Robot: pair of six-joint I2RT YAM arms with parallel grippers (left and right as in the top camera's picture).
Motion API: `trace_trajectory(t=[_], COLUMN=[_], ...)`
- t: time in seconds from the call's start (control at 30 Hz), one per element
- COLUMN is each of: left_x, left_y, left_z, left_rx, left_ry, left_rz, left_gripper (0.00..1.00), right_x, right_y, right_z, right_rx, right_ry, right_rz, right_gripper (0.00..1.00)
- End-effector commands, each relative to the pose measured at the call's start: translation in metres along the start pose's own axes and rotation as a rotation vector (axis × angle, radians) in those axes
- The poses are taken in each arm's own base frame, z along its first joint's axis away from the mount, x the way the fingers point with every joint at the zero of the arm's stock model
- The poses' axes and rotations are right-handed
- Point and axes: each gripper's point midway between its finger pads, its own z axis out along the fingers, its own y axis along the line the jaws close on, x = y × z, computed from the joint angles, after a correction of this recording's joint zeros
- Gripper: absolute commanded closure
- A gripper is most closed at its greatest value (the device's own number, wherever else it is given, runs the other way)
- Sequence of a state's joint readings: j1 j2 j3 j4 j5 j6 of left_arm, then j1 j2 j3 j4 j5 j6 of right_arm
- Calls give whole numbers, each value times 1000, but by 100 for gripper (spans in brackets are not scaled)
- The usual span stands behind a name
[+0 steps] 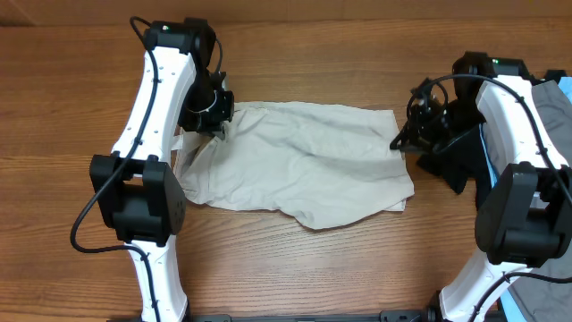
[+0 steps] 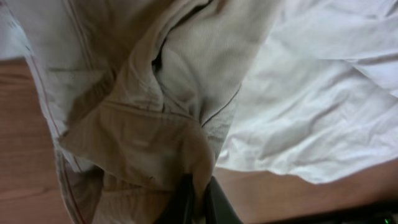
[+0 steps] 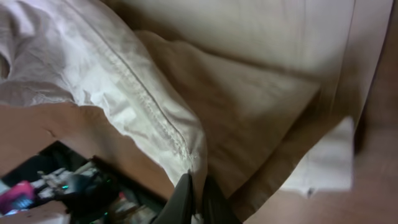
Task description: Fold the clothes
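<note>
The cream shorts (image 1: 304, 165) lie spread across the middle of the wooden table. My left gripper (image 1: 217, 128) is shut on the shorts' far left corner; in the left wrist view its fingers (image 2: 199, 199) pinch a fold of the cloth (image 2: 186, 93). My right gripper (image 1: 399, 140) is shut on the shorts' right edge; in the right wrist view its fingers (image 3: 196, 196) pinch a stitched hem (image 3: 149, 118), lifted off the table.
A black garment (image 1: 456, 152) lies by the right arm. A grey garment (image 1: 559, 107) lies at the far right edge beside something blue (image 1: 561, 82). Bare wood table (image 1: 313, 54) lies around the shorts.
</note>
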State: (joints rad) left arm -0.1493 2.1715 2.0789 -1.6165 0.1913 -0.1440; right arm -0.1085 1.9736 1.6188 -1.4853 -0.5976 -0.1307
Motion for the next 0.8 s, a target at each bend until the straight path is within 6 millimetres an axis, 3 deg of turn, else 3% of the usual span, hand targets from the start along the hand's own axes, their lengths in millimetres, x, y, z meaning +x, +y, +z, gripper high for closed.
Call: trace_trajectory(t=[0.0, 0.13, 0.2, 0.47, 0.63, 0.77], left_x=[21, 40, 53, 86, 86, 61], left_y=[-24, -35, -32, -4, 3, 27], left_z=[9, 44, 73, 158, 180, 183], left_rx=[12, -31, -68, -100, -92, -228], left_ry=[80, 167, 218, 302, 268, 147], left_rz=[15, 48, 46, -27, -32, -72], left_gripper=[96, 96, 96, 96, 96, 96], right_x=[21, 52, 64, 73, 69, 50], right_y=[-4, -27, -43, -67, -71, -83], right_z=[9, 41, 55, 96, 112, 110], right_rx=[12, 95, 204, 410, 421, 486], right_ry=[59, 174, 208, 180, 149, 52], right_rz=[86, 168, 215, 269, 228, 244], right_gripper=[96, 96, 96, 96, 96, 96])
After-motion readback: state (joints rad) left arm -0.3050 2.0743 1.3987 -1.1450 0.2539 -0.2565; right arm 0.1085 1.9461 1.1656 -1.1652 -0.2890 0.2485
